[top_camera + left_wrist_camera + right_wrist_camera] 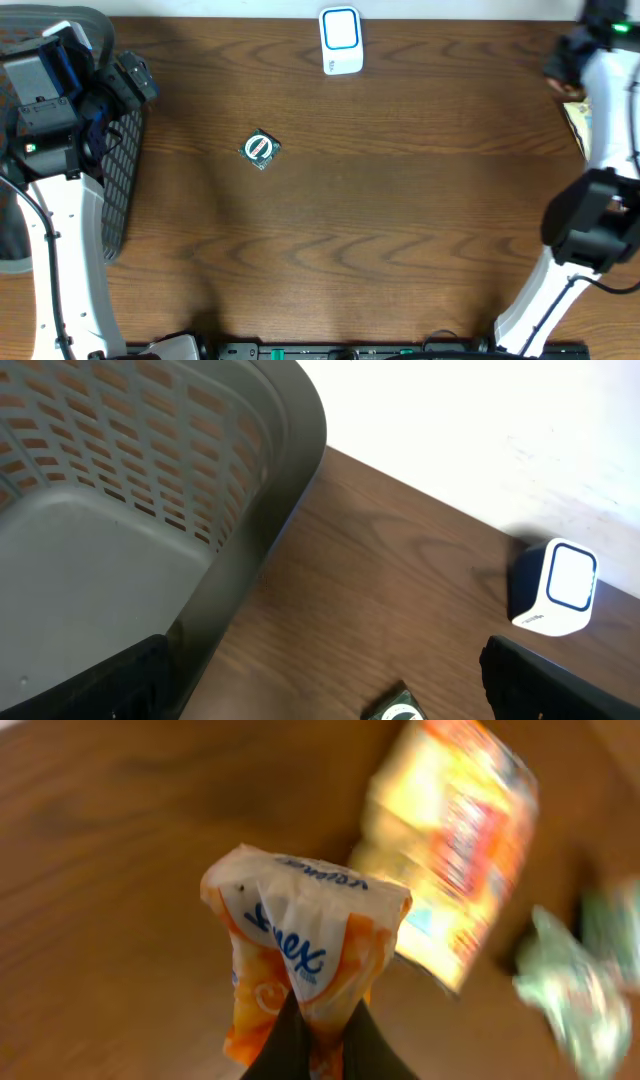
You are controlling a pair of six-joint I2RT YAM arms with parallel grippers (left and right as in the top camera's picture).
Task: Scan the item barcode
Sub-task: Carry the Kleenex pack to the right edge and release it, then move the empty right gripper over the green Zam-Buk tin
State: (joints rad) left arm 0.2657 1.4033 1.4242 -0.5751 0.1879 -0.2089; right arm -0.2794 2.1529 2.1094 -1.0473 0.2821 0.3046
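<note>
Pickup looks done: right gripper [318, 1020] pinches the tissue pack [300, 950], lower centre of its wrist view (barcode side unseen); next, present it to the scanner [341, 40], top centre overhead. Left gripper [133, 78] is spread wide, empty

Between the spread jaws of the left gripper [325, 655], close in, lies a small square green-and-white packet [395, 710] on the brown wooden table [380, 530]. Ahead and left of those jaws sits the grey perforated plastic basket [150, 480], and ahead and right, by the table's far edge, stands the white box-shaped scanner with a blue-framed window [555, 588]. The right gripper [318, 1025] has its jaws pinched on the lower end of an orange-and-white soft plastic tissue pack [300, 940] that rises from them. Beyond it to the right a yellow-and-orange crinkled packet [455, 850] lies on the table, with a blurred green-and-white packet [570, 990] further right.
</note>
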